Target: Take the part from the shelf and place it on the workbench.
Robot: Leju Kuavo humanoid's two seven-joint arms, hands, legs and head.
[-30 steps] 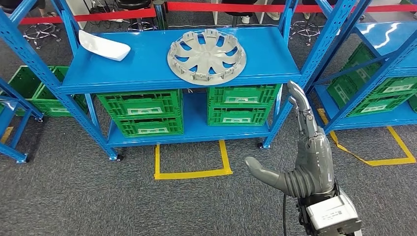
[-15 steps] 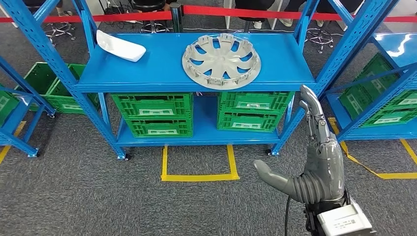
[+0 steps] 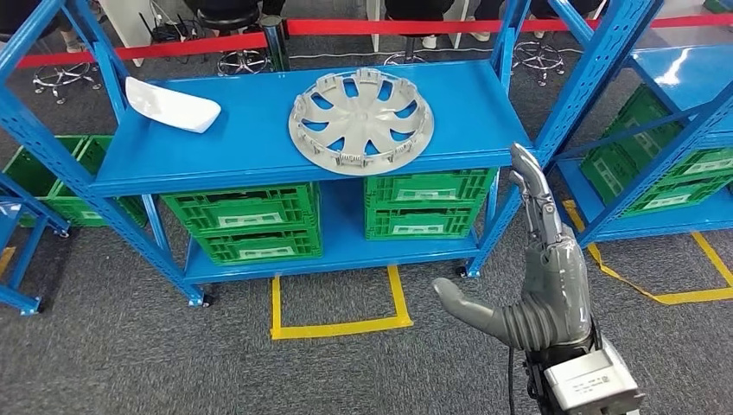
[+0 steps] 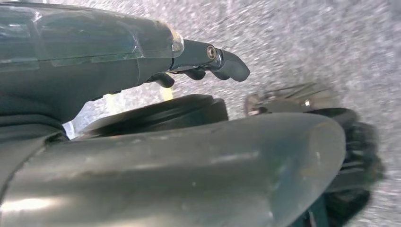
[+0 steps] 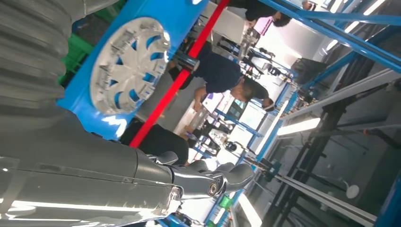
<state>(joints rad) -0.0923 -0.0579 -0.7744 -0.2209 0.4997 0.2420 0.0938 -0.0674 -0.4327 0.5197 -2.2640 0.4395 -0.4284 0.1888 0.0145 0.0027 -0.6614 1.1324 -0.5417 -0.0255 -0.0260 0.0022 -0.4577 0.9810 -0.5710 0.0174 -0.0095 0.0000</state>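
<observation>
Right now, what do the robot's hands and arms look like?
Right hand: grey, ribbed cover at the thumb base, thick grey thumb, silvery fingers. Pale grey boxy wrist with small dark lettering, and a black cable beside it. Left hand: glossy dark grey shell, dark fingers with a visible screw.

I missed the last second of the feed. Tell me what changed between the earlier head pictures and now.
The whole head picture has shifted sideways and back, so the camera moved, not the things. The grey wheel cover and the white part lie where they did on the top blue shelf, untouched. The right hand stays raised in front of the shelf with fingers straight, thumb apart, holding nothing. Nothing was taken or let go.
</observation>
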